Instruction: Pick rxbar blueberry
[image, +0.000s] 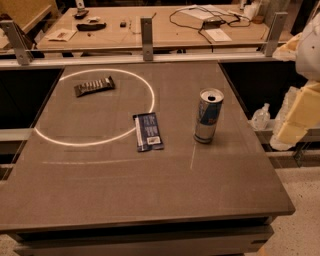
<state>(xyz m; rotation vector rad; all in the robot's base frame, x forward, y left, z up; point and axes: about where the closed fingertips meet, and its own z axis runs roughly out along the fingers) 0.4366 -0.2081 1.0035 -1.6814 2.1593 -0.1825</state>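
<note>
- Grey-brown table (100, 190), marked with a white circle (152, 97); cluttered desks stand far behind.
- Far left, inside the circle: a brown bar wrapper (94, 86), well apart from the target.
- Centre: the rxbar blueberry (148, 131) lies flat across the circle's near-right line, its long axis running near to far.
- Right, apart: an upright drink can (208, 116), probably no obstacle from above.
- The gripper is out of view; I cannot tell its state or bearing.

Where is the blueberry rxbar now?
Camera view: the rxbar lies near the table centre, on the white circle at its lower-right edge, left of the can. The claw is not in view.
</note>
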